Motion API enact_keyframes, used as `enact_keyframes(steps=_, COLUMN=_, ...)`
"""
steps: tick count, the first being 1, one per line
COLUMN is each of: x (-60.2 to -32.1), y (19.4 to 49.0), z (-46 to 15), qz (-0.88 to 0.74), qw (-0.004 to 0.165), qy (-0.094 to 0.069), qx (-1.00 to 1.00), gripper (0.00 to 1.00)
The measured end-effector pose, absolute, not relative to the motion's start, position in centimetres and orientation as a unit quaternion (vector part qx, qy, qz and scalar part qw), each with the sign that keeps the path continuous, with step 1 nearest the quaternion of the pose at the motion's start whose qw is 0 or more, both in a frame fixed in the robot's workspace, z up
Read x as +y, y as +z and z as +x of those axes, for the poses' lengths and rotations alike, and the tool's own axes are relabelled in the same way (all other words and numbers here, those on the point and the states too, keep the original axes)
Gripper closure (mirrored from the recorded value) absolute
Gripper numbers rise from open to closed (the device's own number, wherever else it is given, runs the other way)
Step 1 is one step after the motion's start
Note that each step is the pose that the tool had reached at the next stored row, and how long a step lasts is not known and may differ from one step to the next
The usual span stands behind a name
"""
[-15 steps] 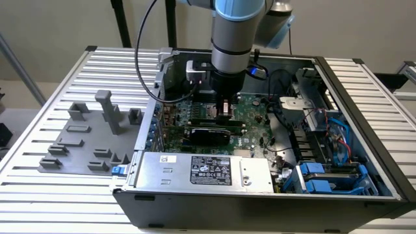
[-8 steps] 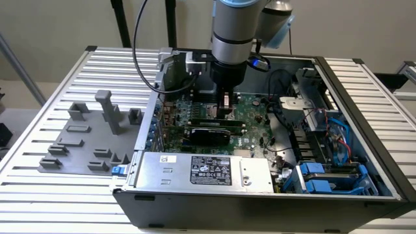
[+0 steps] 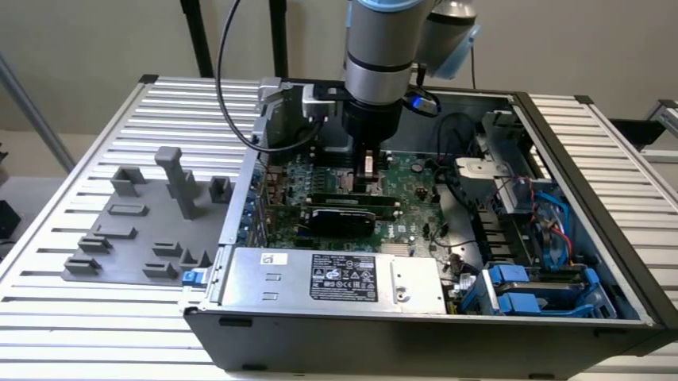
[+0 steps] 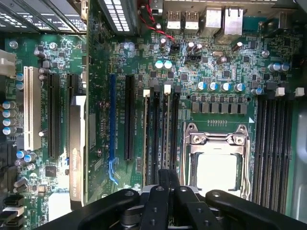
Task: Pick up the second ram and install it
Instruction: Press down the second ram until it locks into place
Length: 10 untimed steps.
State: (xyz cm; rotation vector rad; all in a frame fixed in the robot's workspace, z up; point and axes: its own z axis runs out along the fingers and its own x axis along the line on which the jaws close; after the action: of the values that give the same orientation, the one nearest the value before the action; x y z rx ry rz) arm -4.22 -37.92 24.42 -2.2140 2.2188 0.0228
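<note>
Jaws (image 4: pixel 165 191) closed on the ram (image 4: pixel 164 139), standing edge-on in a motherboard (image 4: pixel 144 57) slot directly beneath them, just beside the processor (image 4: pixel 216 170), inside the open case (image 3: pixel 424 333).

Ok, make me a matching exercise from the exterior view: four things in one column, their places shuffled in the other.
Things:
1. grey fixture block
2. silver power supply
3. blue drive caddies
4. gripper

Places:
A. above the green motherboard
B. near corner of the computer case, exterior view's right
C. on the slatted table, outside the case
D. against the case's near wall, under a black label

Pairs: 1-C, 2-D, 3-B, 4-A
</note>
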Motion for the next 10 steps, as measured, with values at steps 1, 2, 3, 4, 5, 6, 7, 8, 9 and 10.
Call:
enact_keyframes(steps=1, x=-37.92, y=24.42, z=-4.22, qz=-0.706, qw=0.004, qy=0.007, qx=0.708, gripper=1.0)
enact_keyframes(steps=2, x=-37.92, y=24.42, z=-4.22, qz=-0.706, qw=0.004, qy=0.007, qx=0.708, gripper=1.0)
enact_keyframes(steps=3, x=-37.92, y=24.42, z=-4.22, qz=-0.706, qw=0.004, qy=0.007, qx=0.708, gripper=1.0)
enact_keyframes(steps=4, x=-37.92, y=24.42, z=-4.22, qz=-0.706, qw=0.003, qy=0.007, qx=0.708, gripper=1.0)
enact_keyframes(steps=5, x=-37.92, y=24.42, z=-4.22, qz=-0.706, qw=0.003, qy=0.007, qx=0.708, gripper=1.0)
enact_keyframes(steps=6, x=-37.92, y=24.42, z=-4.22, qz=-0.706, qw=0.004, qy=0.007, qx=0.708, gripper=1.0)
enact_keyframes(steps=7, x=-37.92, y=24.42, z=-4.22, qz=-0.706, qw=0.003, qy=0.007, qx=0.708, gripper=1.0)
enact_keyframes(steps=8, x=-37.92, y=24.42, z=-4.22, qz=-0.706, qw=0.004, qy=0.007, qx=0.708, gripper=1.0)
enact_keyframes(steps=9, x=-37.92, y=24.42, z=-4.22, qz=-0.706, qw=0.004, qy=0.007, qx=0.708, gripper=1.0)
enact_keyframes(steps=10, x=-37.91, y=24.4, z=-4.22, qz=-0.706, qw=0.004, qy=0.007, qx=0.708, gripper=1.0)
